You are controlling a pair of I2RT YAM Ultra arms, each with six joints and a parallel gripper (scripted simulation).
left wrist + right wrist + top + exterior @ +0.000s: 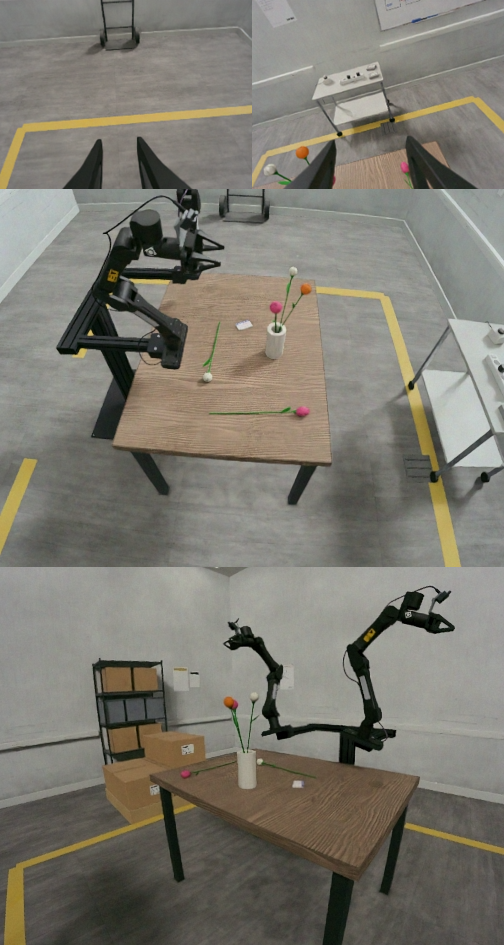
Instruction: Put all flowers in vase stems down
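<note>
Three flowers [276, 307] [228, 702] [302, 152] stand in the vase [275, 343] [247, 771]; a white one [207, 377] [260, 762] and a pink one [302, 411] [186, 774] [404, 167] lie flat; left [453, 629] [119, 143] and right grippers [221, 256] [226, 644] [370, 145] are parted, empty

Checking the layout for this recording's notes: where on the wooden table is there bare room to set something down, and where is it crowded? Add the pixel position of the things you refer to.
Bare patches: the front strip between the lying pink flower [302, 411] [186, 774] and the near edge in the top view; also the far stretch behind the small white card [244, 325] [298, 784]. Most crowded: around the white vase [275, 341] [247, 769], where flower heads overhang.
</note>
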